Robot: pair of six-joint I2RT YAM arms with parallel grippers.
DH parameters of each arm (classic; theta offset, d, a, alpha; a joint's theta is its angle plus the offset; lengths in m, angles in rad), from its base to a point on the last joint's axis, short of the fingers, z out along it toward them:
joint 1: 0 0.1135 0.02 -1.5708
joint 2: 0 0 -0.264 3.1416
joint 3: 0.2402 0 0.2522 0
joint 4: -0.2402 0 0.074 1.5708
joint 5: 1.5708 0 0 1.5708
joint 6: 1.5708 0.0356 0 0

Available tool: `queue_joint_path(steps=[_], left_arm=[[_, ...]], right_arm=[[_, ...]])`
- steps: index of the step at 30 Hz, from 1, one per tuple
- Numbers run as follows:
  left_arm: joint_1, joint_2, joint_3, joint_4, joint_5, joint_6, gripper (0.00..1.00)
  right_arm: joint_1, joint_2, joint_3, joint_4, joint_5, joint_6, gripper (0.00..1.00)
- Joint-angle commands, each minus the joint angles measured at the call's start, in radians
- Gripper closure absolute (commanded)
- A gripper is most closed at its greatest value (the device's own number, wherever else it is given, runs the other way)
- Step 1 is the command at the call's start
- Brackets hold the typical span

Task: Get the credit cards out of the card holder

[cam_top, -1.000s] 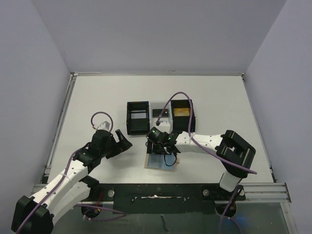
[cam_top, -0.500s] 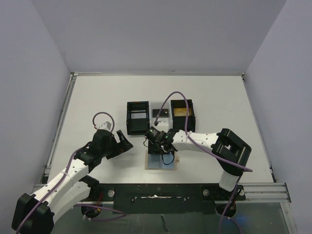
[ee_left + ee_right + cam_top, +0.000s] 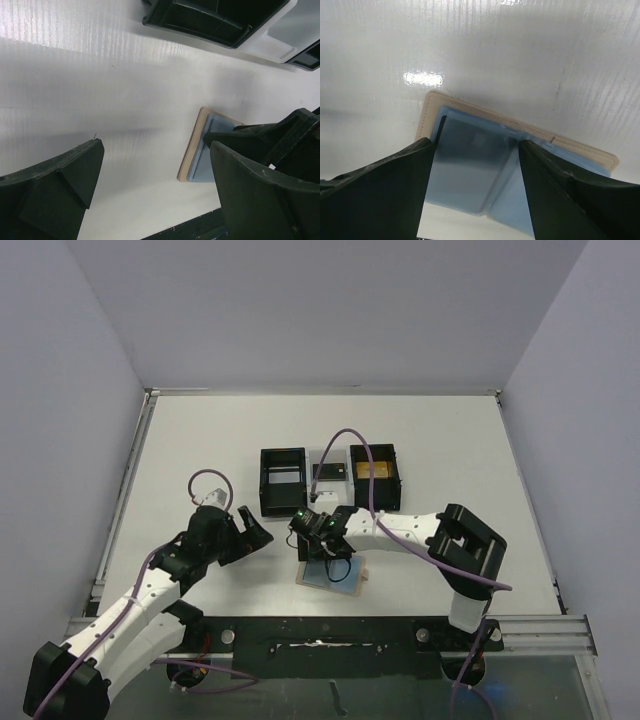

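Observation:
The card holder (image 3: 347, 578) lies open on the white table, tan rim out and blue-grey panels up. In the right wrist view its tan edge (image 3: 530, 131) shows behind a grey-blue credit card (image 3: 470, 167) on the left panel. My right gripper (image 3: 475, 144) points down over it, open, one finger along each side of the card; contact is unclear. From above, the right gripper (image 3: 320, 546) covers the holder's far-left part. My left gripper (image 3: 254, 532) hovers wide open to the left, holding nothing. In the left wrist view the left gripper (image 3: 155, 150) frames bare table, the card holder (image 3: 192, 155) by its right finger.
A black three-compartment tray (image 3: 266, 480) stands just behind the holder; its right compartment holds a yellow card (image 3: 373, 471) and its middle one a dark card (image 3: 329, 471). The tray (image 3: 200, 22) also shows in the left wrist view. The table's black front rail (image 3: 320, 638) runs near the holder.
My right gripper has slid left and toward the near edge over the holder, its jaws narrowing and then widening again. The holder has turned slightly. The left arm has stayed put.

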Motion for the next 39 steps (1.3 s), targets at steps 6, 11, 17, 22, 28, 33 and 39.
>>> queue_joint_path(steps=[6, 11, 17, 22, 28, 33, 39], left_arm=[[0.007, -0.017, 0.035, 0.038, -0.006, -0.015, 0.13], [0.007, -0.012, 0.034, 0.047, 0.008, -0.023, 0.13], [0.007, -0.004, 0.036, 0.072, 0.056, -0.015, 0.13], [0.005, 0.006, 0.015, 0.155, 0.194, -0.019, 0.17], [-0.019, 0.009, -0.056, 0.369, 0.375, -0.072, 0.25], [-0.099, 0.101, -0.077, 0.496, 0.405, -0.101, 0.30], [-0.212, 0.229, -0.088, 0.691, 0.368, -0.169, 0.37]], right_arm=[[0.014, 0.055, 0.050, -0.051, 0.029, 0.022, 0.34], [0.013, 0.042, 0.043, -0.035, 0.027, 0.015, 0.41], [0.003, -0.041, -0.036, 0.133, -0.030, -0.048, 0.51], [-0.027, -0.115, -0.135, 0.249, -0.080, -0.065, 0.56], [-0.058, -0.197, -0.237, 0.391, -0.141, -0.073, 0.57], [-0.078, -0.239, -0.306, 0.441, -0.164, -0.056, 0.59], [-0.087, -0.261, -0.350, 0.482, -0.176, -0.035, 0.59]])
